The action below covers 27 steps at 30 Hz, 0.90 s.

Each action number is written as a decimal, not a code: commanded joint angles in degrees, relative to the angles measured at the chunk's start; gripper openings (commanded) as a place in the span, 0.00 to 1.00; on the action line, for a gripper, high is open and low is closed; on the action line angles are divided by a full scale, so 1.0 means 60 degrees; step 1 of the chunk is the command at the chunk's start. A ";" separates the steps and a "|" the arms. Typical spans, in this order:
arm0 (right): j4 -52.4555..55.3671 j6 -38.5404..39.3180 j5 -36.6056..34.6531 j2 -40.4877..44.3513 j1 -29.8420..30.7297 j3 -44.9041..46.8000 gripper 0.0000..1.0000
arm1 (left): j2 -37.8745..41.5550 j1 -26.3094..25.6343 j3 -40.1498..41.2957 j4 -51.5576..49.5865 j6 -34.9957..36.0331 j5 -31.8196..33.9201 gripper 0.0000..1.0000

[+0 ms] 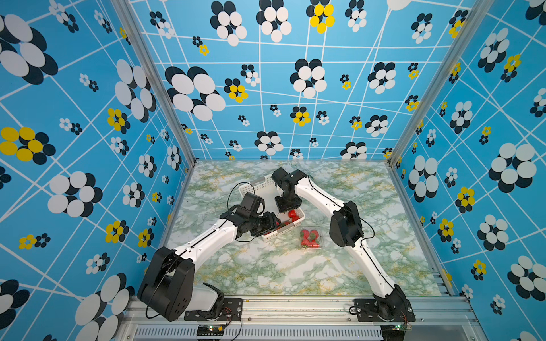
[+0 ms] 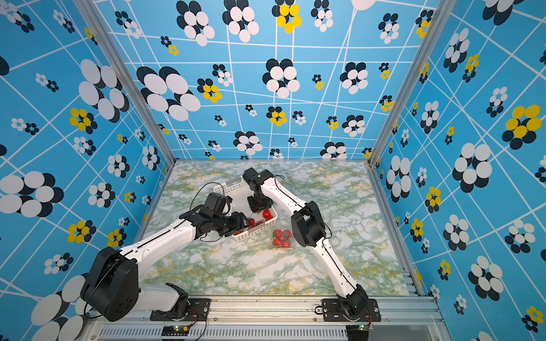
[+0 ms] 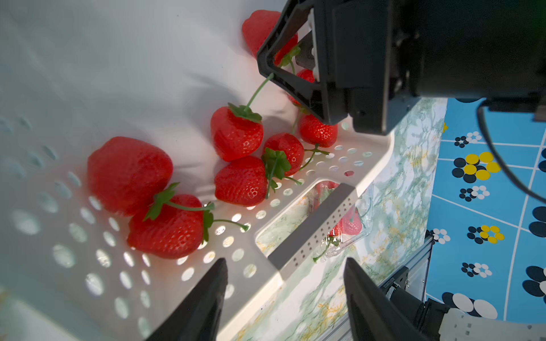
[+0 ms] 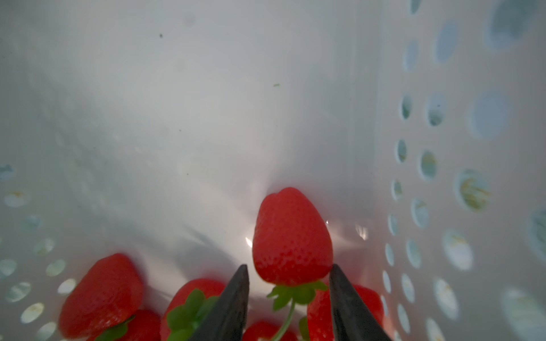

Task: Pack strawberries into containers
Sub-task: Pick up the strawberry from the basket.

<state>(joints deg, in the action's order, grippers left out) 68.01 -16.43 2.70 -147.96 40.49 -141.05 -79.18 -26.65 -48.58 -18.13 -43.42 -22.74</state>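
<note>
Left fingers (image 3: 206, 301) spread astride basket (image 3: 251, 289) wall; right fingers (image 4: 230, 301), wrist down, part open at strawberry (image 4: 291, 236).

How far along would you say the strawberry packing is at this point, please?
Done: one clear container beside the white basket already holds several strawberries. In hand: the right claw, down in the basket, is part open at a strawberry; the left claw is open at the basket's rim. Left: about seven loose strawberries lie in the basket.
</note>
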 commanded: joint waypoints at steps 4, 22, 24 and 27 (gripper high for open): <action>-0.0121 0.0203 -0.0559 -0.0256 0.0060 -0.0089 0.46 | 0.0247 -0.0040 0.0259 0.0024 0.0161 -0.0081 0.64; -0.0758 0.0165 -0.0430 -0.0553 0.0063 -0.0255 0.51 | 0.0062 0.0019 0.0288 0.0277 0.0161 -0.0103 0.64; -0.0787 0.0159 -0.0376 -0.0593 0.0063 -0.0245 0.49 | 0.0055 0.0030 0.0289 0.0279 0.0161 -0.0092 0.64; -0.0815 0.0145 -0.0347 -0.0570 0.0063 -0.0250 0.45 | 0.0069 0.0043 0.0303 0.0285 0.0161 -0.0091 0.64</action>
<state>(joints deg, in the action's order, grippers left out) 63.42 -15.59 0.38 -149.99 40.49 -141.27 -78.70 -26.63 -48.05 -17.08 -43.42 -22.76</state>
